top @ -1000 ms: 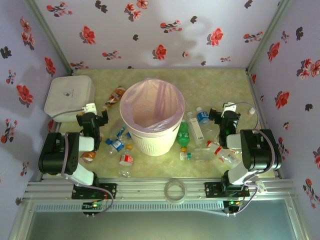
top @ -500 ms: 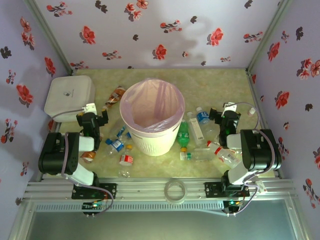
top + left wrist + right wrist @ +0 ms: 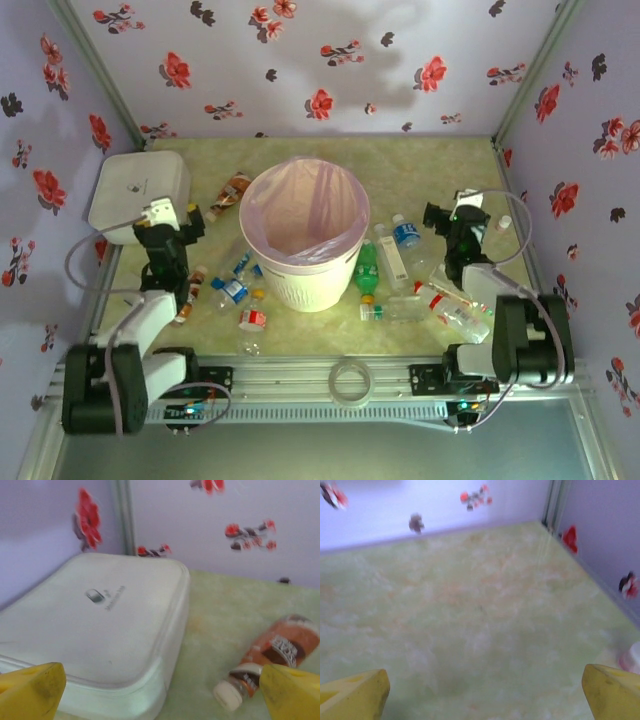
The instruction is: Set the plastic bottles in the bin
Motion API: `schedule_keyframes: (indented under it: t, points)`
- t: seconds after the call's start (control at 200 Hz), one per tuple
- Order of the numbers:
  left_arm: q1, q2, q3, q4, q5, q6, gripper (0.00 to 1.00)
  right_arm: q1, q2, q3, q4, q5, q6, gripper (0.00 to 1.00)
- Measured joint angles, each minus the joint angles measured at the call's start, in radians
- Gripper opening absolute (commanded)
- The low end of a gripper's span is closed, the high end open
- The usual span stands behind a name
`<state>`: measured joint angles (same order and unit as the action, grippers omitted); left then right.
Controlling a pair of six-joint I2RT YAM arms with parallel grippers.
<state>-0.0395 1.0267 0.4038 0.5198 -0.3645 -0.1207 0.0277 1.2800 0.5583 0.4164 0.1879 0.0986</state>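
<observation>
On the pale green table [image 3: 440, 165], your bin [image 3: 300, 290] stands upright at the centre, white and ribbed, with a pink liner folded over its rim. The plastic bottles lie scattered on the table on both sides of the bin, every one you can see outside it.

Left of the bin, an orange-brown bottle [image 3: 232, 190] lies on its side between the bin and the white box [image 3: 140, 190]. Nearer the arms lie a blue-labelled bottle [image 3: 232, 290] and a red-labelled bottle [image 3: 252, 318]. Right of the bin, a green bottle [image 3: 367, 268] lies just beside the ribbed wall, with a blue-capped bottle [image 3: 404, 232] and several clear ones close by.

Your left gripper [image 3: 185, 215] sits at the near right corner of the white box. From the left wrist camera, its yellow fingertips [image 3: 30, 690] stand at the 2 bottom corners, so the claw [image 3: 161, 692] is spread wide and grips nothing. The white box [image 3: 100, 620] lies ahead on the left and the orange-brown bottle [image 3: 280, 652] ahead on the right, its white cap pointing toward the camera.

Your right gripper [image 3: 440, 215] is just beside the blue-capped bottle. From the right wrist camera its claw [image 3: 482, 695] is equally wide and empty over bare table, with a small pinkish-white object [image 3: 632, 657] at the right edge, too blurred to name.
</observation>
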Motion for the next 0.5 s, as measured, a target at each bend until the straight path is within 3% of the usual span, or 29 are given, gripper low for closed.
schedule_keyframes:
  t: [0.2,0.375,0.5]
  points:
    - [0.005,-0.198,0.283,-0.545,-0.063,-0.216,0.93,0.063,-0.113,0.282,-0.485,0.001,0.036,0.97]
    - [-0.001,-0.162,0.641,-0.913,0.101,-0.309,0.92,0.146,-0.092,0.416,-0.841,-0.04,0.055,0.86]
    - [-0.101,-0.095,0.871,-1.093,0.191,-0.33,0.88,0.159,-0.049,0.424,-0.992,-0.123,0.079,0.83]
